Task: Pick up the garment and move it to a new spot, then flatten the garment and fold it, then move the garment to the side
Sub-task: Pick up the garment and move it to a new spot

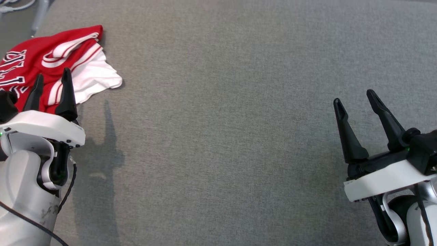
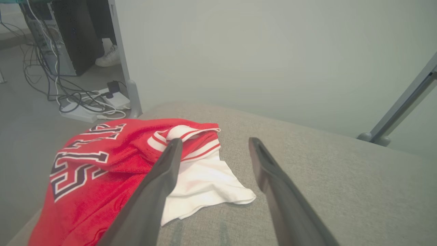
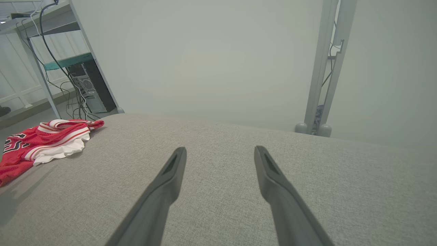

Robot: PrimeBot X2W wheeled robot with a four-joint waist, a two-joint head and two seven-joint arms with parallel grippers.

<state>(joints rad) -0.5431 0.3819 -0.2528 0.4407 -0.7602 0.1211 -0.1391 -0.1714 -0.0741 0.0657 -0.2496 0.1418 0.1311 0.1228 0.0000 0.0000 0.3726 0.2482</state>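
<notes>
From the head: crumpled red jersey [image 1: 51, 65], white trim, dark block lettering, at 10 o'clock on grey woven padding [image 1: 222, 119]. Over its near edge, left gripper [image 1: 53, 73], 2 fingers apart, empty. At 4 o'clock, right gripper [image 1: 354, 96], likewise parted, idle.

From the left wrist: soft white flap limp at 6 o'clock, between the fingers.

From the right wrist: jersey at 9 o'clock, well apart.

Probably step 1, pickup not yet made. Next: lowering, pinching a thick fold.
</notes>
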